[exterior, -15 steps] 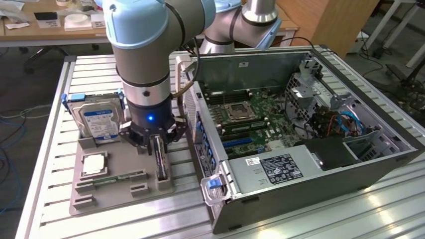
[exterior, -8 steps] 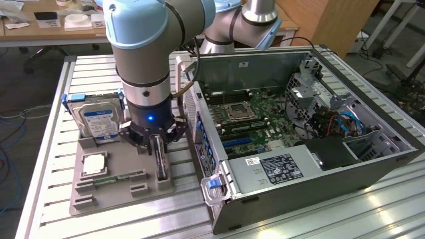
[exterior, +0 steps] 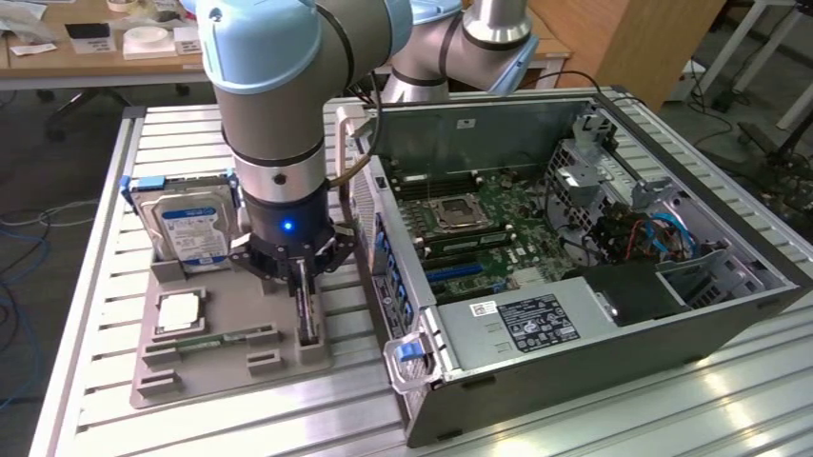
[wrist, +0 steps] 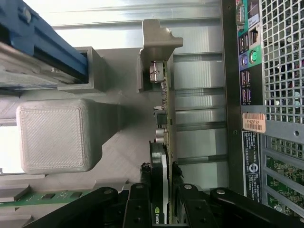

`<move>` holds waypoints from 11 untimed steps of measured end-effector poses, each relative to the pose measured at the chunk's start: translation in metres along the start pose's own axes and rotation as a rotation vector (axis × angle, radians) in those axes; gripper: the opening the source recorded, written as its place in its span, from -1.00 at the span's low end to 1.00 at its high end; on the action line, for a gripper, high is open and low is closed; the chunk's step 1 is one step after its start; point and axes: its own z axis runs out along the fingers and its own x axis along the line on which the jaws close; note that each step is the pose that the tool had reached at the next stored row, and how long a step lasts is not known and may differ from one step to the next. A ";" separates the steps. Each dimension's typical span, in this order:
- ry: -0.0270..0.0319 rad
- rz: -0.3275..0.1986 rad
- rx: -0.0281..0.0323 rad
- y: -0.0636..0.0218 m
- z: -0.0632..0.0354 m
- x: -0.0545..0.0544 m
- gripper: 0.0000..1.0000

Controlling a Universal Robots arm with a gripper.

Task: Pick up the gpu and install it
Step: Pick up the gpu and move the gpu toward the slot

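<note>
The gpu [exterior: 307,309] stands on edge in a slot of the grey parts tray [exterior: 216,376], left of the open computer case [exterior: 572,248] in the exterior view. My gripper [exterior: 303,276] has come straight down over it. The wrist view looks along the card: the gpu [wrist: 161,142] is a thin green board with a black face, its metal end bracket [wrist: 159,47] at the far end. My gripper [wrist: 160,167] has a black finger pressed against each face of the card, shut on it. The card still sits in its slot.
On the same tray a hard drive [exterior: 190,228] with a blue-white label stands behind, and a processor [exterior: 178,312] lies flat and a memory stick [exterior: 223,338] stands on edge. The case's rear panel [wrist: 266,71] is close beside the card. The motherboard [exterior: 470,219] lies exposed inside the case.
</note>
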 end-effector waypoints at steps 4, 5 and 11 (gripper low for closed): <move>0.0000 0.000 0.0000 0.0000 0.0000 0.000 -0.46; 0.0000 0.000 0.0000 0.0000 0.0000 0.000 -0.46; 0.0009 -0.033 -0.0006 0.0000 0.0001 0.000 -0.46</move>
